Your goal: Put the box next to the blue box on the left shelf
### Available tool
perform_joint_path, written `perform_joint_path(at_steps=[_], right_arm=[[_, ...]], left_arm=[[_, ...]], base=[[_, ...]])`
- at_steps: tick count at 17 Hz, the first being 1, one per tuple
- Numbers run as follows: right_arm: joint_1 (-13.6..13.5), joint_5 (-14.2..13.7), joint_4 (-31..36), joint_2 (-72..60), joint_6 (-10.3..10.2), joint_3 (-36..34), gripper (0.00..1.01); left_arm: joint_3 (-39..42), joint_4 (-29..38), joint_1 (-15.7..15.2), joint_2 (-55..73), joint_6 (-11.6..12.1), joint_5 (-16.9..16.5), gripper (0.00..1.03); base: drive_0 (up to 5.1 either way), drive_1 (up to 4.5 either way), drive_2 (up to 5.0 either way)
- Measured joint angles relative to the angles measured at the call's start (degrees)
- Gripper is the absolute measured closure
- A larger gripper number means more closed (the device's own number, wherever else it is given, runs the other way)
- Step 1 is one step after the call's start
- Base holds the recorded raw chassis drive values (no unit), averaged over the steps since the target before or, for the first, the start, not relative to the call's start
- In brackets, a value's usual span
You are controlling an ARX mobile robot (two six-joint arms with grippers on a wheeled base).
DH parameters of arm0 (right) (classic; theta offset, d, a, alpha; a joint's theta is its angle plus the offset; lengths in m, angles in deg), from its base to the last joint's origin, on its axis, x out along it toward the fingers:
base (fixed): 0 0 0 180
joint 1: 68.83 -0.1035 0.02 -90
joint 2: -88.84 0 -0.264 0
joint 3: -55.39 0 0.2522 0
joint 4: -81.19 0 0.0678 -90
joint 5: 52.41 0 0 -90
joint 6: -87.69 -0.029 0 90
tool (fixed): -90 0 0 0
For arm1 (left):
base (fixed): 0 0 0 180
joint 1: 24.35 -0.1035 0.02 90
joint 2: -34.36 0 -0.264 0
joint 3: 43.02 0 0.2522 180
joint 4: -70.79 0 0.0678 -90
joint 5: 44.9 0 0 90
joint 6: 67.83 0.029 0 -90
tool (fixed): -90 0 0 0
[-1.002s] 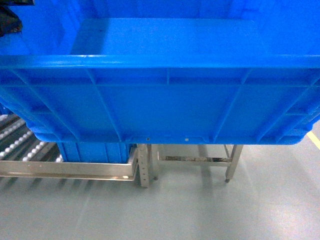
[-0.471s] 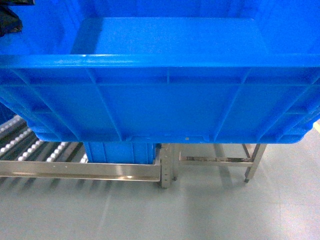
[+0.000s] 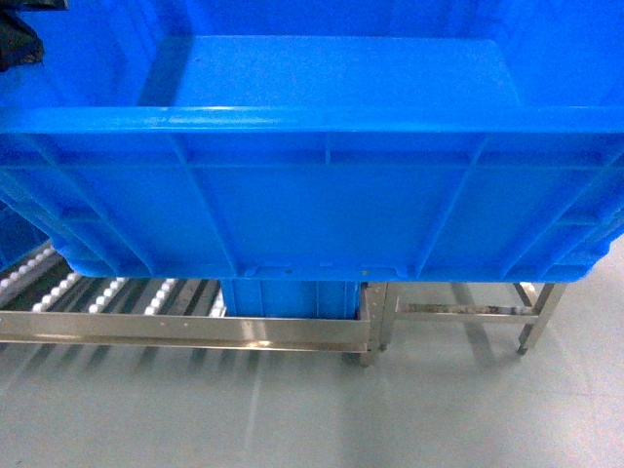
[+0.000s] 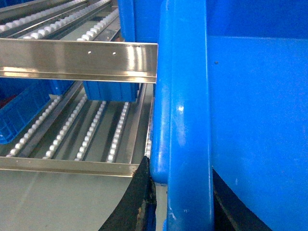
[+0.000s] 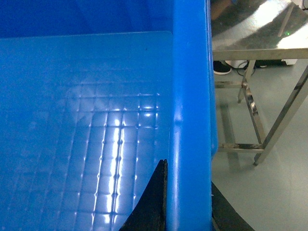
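Head view: the big blue box (image 3: pixel 322 195) fills most of the picture, held up in the air, with nothing inside. Below it, at 7 o'clock, is the left shelf (image 3: pixel 185 330) with white rollers. Another blue box (image 3: pixel 288 297) sits on it, mostly hidden.

Left wrist view: the left gripper (image 4: pixel 180 202) has black fingers (image 4: pixel 137 202) squeezing the box rim.

Right wrist view: the right gripper (image 5: pixel 190 207) pinches the other rim. A metal surface (image 5: pixel 255 43) stands at 2 o'clock.

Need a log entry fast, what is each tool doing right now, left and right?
Left tool: closed on the rim of the box, black fingers either side.
Right tool: closed on the box's opposite rim.
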Motion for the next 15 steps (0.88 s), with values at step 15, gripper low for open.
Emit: perform_joint_path(at_steps=[15], right_arm=[[0.00, 0.02, 0.02, 0.00, 0.00, 0.00, 0.93]], left_arm=[[0.00, 0.02, 0.00, 0.00, 0.00, 0.00, 0.86]], base=[[-4.7, 1.32, 3.7]])
